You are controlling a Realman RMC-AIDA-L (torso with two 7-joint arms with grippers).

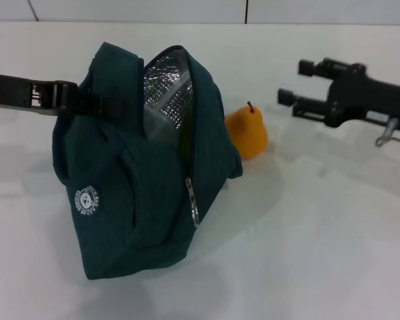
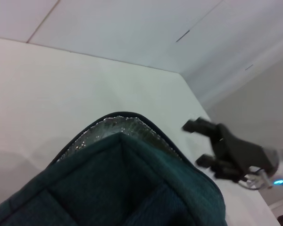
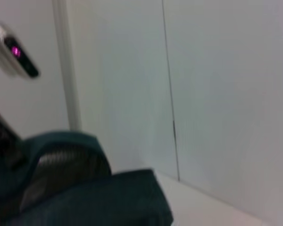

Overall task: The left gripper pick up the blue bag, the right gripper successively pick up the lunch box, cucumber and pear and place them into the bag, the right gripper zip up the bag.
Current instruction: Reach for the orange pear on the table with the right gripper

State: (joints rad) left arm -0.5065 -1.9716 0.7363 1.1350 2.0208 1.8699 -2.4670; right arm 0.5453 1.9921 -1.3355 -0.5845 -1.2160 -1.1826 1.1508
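Note:
The blue bag [image 1: 133, 187] hangs tilted over the white table, its mouth unzipped and the silver foil lining [image 1: 163, 87] showing. My left gripper [image 1: 65, 99] comes in from the left and is shut on the bag's upper edge by a handle. The orange-yellow pear [image 1: 248, 132] stands on the table right beside the bag's right side. My right gripper [image 1: 295, 82] hovers at the upper right, open and empty, pointing toward the bag; the left wrist view shows it [image 2: 193, 143] beyond the bag's rim [image 2: 132, 188]. The lunch box and cucumber are partly visible inside the bag.
The zipper's metal ring pull [image 1: 194, 203] dangles down the bag's front seam. The white table [image 1: 320, 233] spreads in front and to the right. A pale wall with panel seams [image 3: 170, 94] stands behind the bag [image 3: 85, 197].

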